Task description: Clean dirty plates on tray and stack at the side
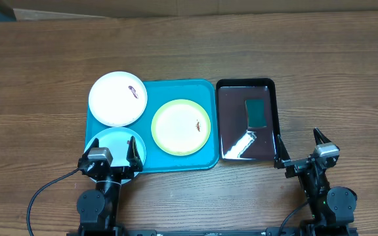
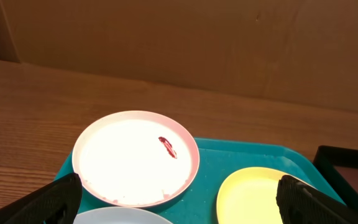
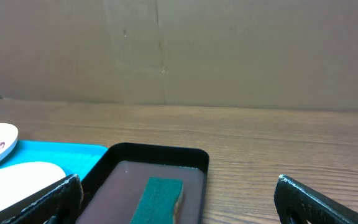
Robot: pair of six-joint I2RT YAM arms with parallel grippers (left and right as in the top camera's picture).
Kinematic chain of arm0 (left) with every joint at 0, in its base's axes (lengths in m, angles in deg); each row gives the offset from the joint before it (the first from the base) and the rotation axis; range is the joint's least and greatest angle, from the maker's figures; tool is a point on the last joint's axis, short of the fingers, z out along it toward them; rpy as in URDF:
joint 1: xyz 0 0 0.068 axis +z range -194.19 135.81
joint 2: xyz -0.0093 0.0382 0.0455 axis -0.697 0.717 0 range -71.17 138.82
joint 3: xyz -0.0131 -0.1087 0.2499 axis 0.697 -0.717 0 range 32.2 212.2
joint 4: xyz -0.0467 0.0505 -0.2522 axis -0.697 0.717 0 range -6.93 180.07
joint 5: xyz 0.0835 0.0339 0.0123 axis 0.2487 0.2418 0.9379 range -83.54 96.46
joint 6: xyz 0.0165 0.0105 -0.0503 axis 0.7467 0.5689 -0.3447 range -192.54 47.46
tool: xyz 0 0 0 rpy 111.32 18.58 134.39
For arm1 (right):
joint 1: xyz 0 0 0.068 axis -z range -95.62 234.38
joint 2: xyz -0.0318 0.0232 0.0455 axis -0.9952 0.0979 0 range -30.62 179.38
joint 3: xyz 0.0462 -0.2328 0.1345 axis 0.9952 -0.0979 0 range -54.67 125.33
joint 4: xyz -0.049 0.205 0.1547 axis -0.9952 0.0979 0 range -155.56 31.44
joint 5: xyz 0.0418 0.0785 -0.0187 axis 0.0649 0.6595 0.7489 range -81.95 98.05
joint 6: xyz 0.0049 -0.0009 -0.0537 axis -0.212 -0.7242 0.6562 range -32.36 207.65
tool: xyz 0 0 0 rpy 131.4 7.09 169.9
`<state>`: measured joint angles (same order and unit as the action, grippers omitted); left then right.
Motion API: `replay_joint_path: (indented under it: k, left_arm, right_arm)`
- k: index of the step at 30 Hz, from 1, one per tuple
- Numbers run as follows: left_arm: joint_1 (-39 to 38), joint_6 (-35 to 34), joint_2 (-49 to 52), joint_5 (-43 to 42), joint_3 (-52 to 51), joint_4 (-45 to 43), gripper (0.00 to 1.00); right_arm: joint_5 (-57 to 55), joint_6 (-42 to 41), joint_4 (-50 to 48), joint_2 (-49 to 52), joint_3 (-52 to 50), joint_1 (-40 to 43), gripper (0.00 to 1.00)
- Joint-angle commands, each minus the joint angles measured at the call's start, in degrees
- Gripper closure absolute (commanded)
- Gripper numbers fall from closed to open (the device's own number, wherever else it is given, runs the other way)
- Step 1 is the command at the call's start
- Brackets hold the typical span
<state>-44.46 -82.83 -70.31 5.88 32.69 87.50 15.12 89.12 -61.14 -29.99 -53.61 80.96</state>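
The turquoise tray [image 1: 205,141] holds three plates. The white plate [image 1: 113,101] with a red-brown smear lies at its far left, overhanging the rim; it also shows in the left wrist view [image 2: 129,162]. The yellow-green rimmed plate [image 1: 176,128] with a small smear lies in the middle, seen too in the left wrist view [image 2: 253,196]. The light blue plate [image 1: 113,141] lies at the near left, partly under my left gripper [image 1: 109,154], which is open and empty above it. My right gripper [image 1: 302,147] is open and empty, right of the black tray.
A glossy black tray [image 1: 272,105] stands right of the turquoise tray, holding a green sponge [image 1: 256,112], also seen in the right wrist view [image 3: 157,199]. Brown cardboard stands behind the wooden table [image 1: 38,98].
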Motion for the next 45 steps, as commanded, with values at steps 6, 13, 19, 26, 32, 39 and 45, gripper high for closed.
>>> replay_joint_path:
  k: [6, 13, 19, 26, 32, 39, 45]
  left_arm:
    - [0.2, 1.1, -0.2, 0.8, -0.2, -0.1, 0.0]
    - [0.2, 1.1, -0.2, 0.8, 0.8, -0.4, 0.0]
    - [0.2, 1.1, -0.2, 0.8, 3.5, 0.1, 0.0]
    - [0.2, 0.9, -0.2, 0.8, 11.8, 5.8, 0.0]
    - [0.2, 0.9, 2.8, 0.8, 21.4, 12.3, 0.0]
    - [0.2, 0.4, 18.3, -6.2, 37.1, 23.5, 0.0]
    - [0.2, 0.4, 38.6, -15.8, 56.6, 40.4, 0.0]
  right_arm:
    - [-0.6, -0.2, -0.2, -0.5, -0.6, -0.3, 0.0]
    - [-0.6, -0.1, -0.2, -0.5, -0.6, -0.3, 0.0]
    - [-0.6, -0.2, -0.2, -0.5, -0.6, -0.3, 0.0]
    - [-0.6, -0.2, -0.2, -0.5, -0.6, -0.3, 0.0]
    - [-0.6, -0.2, -0.2, -0.5, -0.6, -0.3, 0.0]
    - [-0.6, -0.2, -0.2, -0.5, -0.6, -0.3, 0.0]
    - [-0.6, -0.2, -0.2, -0.5, -0.6, -0.3, 0.0]
